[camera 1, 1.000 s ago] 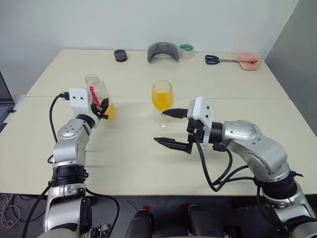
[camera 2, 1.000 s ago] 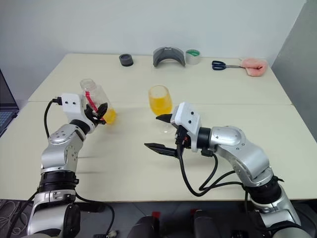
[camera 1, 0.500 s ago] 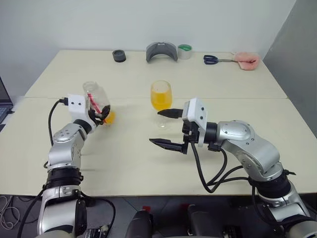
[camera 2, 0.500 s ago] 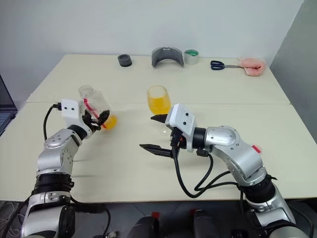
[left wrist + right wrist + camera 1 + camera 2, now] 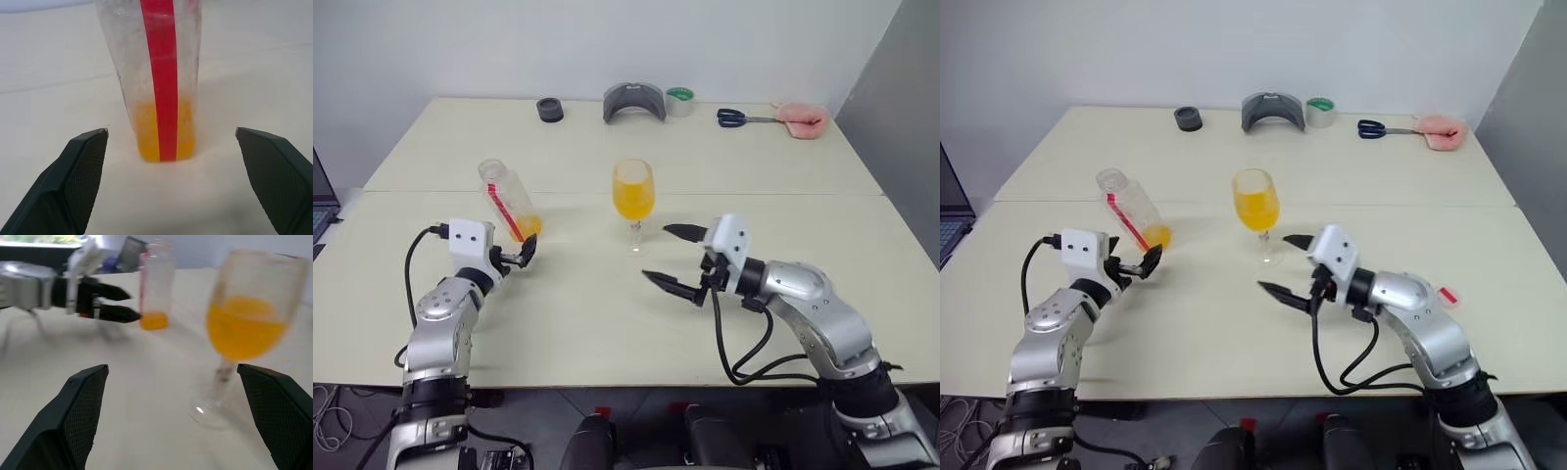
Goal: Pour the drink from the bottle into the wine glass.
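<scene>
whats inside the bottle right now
The bottle standing on the table holds only a shallow layer of orange drink at its bottom; above that it looks empty. Its red label strip covers a narrow band of the inside.

Both arms are built of rounded, glossy silver-grey shells joined by black ribbed rings. Each wrist carries a white boxy camera housing with small dark screw holes, and a black cable loops from it back along the arm. The left gripper (image 5: 516, 257) and the right gripper (image 5: 673, 258) each have two black, tapering fingers with finely cross-hatched pads (image 5: 83, 169). A small clear, round piece with a red strip lies on the table beside the right forearm.
</scene>
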Tool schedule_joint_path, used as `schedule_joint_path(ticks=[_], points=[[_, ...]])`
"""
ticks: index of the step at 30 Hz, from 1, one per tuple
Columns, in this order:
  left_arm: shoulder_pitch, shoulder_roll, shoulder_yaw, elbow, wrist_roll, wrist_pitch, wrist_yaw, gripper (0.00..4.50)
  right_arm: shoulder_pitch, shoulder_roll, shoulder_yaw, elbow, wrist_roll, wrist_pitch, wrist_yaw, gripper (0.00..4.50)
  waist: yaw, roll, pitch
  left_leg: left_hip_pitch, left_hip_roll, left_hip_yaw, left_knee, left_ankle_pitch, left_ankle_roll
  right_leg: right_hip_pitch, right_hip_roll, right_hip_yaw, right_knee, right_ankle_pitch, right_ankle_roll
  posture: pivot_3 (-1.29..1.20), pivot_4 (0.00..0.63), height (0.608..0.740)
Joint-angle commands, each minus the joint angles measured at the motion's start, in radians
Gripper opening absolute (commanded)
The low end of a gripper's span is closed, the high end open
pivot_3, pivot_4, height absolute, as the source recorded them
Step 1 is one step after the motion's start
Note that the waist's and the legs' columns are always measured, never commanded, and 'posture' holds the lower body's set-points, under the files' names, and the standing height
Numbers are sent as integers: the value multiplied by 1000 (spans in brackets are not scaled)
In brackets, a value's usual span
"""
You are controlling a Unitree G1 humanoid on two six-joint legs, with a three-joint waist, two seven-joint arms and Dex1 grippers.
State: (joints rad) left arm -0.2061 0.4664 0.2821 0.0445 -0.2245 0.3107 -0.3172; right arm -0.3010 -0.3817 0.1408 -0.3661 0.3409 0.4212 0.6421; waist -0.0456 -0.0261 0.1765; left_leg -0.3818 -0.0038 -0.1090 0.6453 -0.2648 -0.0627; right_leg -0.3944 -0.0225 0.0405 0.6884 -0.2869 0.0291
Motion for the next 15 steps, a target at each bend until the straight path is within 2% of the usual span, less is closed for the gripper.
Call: schedule_joint_path(ticks=[1, 8, 15], points=[[58, -23, 37, -162, 5, 3, 64, 4490, 55, 65, -72, -1, -13, -89, -98, 4500, 1, 0, 0, 0, 0, 0, 0, 0, 0, 0, 0, 0, 0, 0, 0, 0, 150, 740], [169, -109, 59, -298, -30, 50, 130, 4490, 183, 153, -58, 187, -183, -370, -212, 4500, 6, -1, -1, 1, -1, 2, 0, 0, 0, 1, 2, 0, 0, 0, 0, 0, 150, 740], [205, -145, 45, -360, -30, 24, 137, 4490, 167, 197, -77, 223, -177, -396, -237, 4500, 5, -1, -1, 2, 0, 2, 0, 0, 0, 2, 3, 0, -1, 0, 0, 0, 150, 740]])
